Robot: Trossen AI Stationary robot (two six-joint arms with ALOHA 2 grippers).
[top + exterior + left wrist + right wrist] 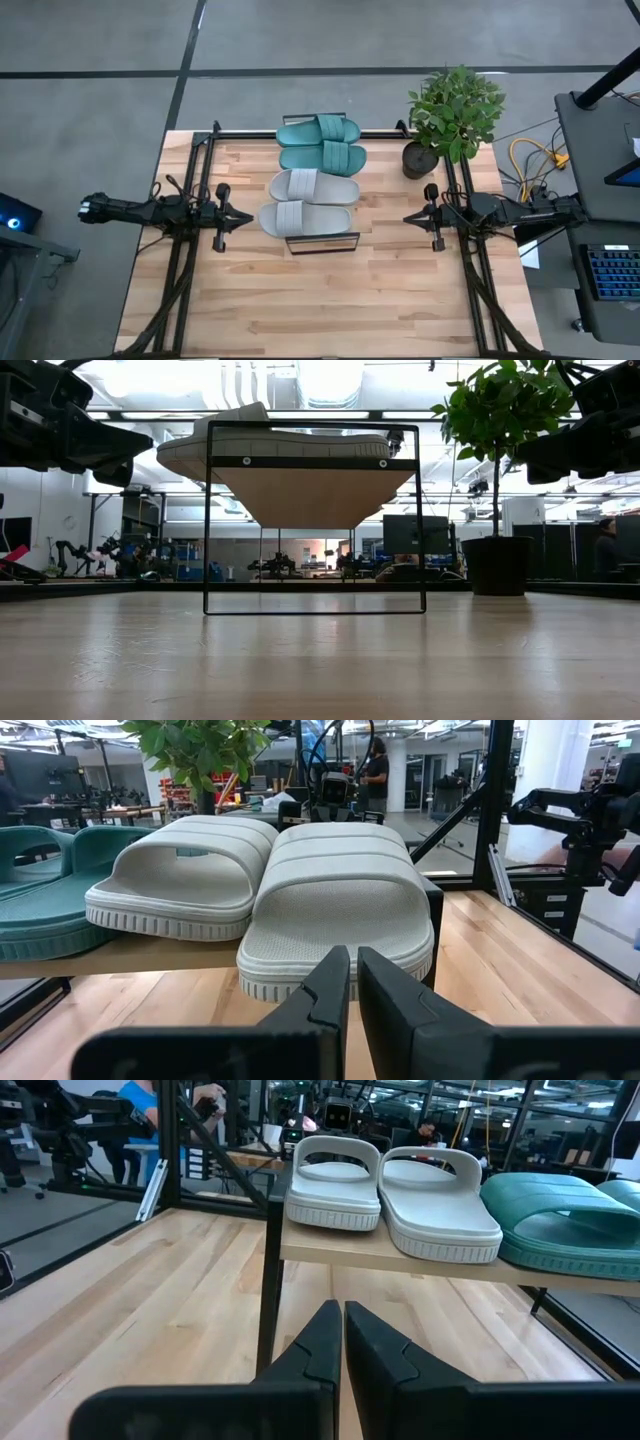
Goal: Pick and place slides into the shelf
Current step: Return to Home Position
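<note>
The shelf [310,495] stands in the middle of the table [330,310], running from the far edge toward the centre. All four slides lie on its plank, side by side in a row. The teal pair [322,143] takes the end by the far edge, and the grey pair [308,202] takes the end nearer the table's centre. The slides' ends stick out past the plank on the left arm's side. The outermost grey slide [340,910] sits right at the end of the plank.

Both arms reach in level from the left and right edges of the table, pointing at the shelf's near end from opposite sides, and neither touches it. The left pincer [240,216] hangs just beside the outermost grey slide. Its fingers are pressed nearly together and hold nothing. The right pincer [410,216] is a little farther from the shelf, and its fingers are likewise pressed together and empty.

A potted plant [455,110] stands at the far right corner of the table, beside the shelf's teal end.
</note>
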